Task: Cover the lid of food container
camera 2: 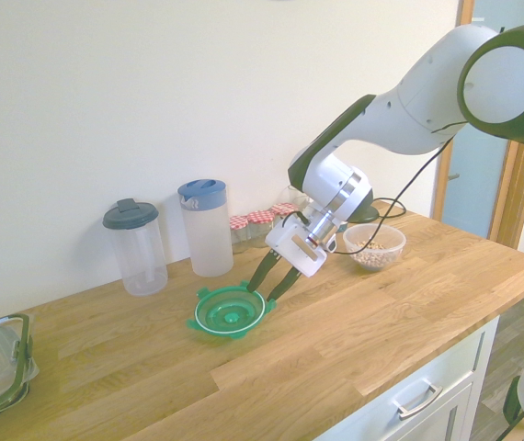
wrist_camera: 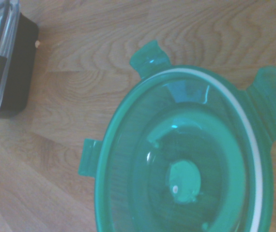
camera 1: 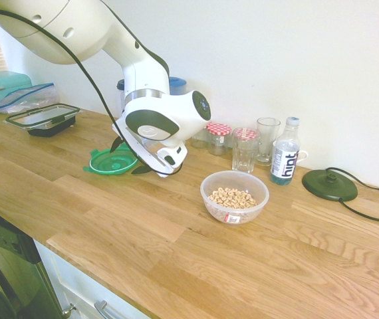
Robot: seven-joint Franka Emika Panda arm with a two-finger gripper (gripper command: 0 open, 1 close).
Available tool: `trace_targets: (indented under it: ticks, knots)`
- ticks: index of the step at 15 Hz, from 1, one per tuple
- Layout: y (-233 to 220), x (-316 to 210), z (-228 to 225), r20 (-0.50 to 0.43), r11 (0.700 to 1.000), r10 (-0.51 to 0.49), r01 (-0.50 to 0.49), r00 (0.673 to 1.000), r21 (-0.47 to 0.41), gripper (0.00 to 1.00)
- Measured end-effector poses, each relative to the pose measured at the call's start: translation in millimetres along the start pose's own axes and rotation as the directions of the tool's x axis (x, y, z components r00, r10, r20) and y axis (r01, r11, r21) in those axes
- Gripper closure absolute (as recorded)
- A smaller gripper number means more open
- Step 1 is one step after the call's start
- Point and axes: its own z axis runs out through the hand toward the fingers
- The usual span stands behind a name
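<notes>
2 dark fingers of the pincer (camera 2: 275, 276) stand spread wide and hold nothing, tilted down at the near edge of the lid (camera 2: 230, 312), as I see it. I find the lid lying hollow side up on the wooden table (camera 2: 354, 322), while the food container (camera 1: 235, 197) of cereal rings sits well apart, uncovered.

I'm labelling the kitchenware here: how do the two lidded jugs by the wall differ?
The left jug is shorter, with clear walls and a dark grey lid; the right jug is taller, with frosted white walls and a blue lid. Both stand upright, lids on, apparently empty, on the wooden counter against the wall.
</notes>
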Motion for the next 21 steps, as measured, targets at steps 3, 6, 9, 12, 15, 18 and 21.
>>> trace_targets:
  ticks: [3,6,9,12,15,18,21]
  knots:
    - [-4.9,11.7,13.7,0.004,1.0,0.008,-0.008,1.0,0.008,0.0]
    - [-11.7,18.2,20.7,-0.004,0.995,0.088,-0.088,0.996,0.037,0.0]
    - [-16.7,18.5,26.4,-0.012,0.988,0.151,-0.15,0.989,0.048,1.0]
    - [-22.8,15.4,33.2,-0.015,0.985,0.167,-0.166,0.986,0.04,1.0]
    - [-25.3,13.2,37.9,-0.012,0.985,0.17,-0.17,0.985,0.035,1.0]
    - [-22.7,14.6,41.6,-0.011,0.984,0.178,-0.178,0.984,0.031,1.0]
    - [-19.4,16.2,44.5,-0.008,0.981,0.195,-0.195,0.981,0.024,1.0]
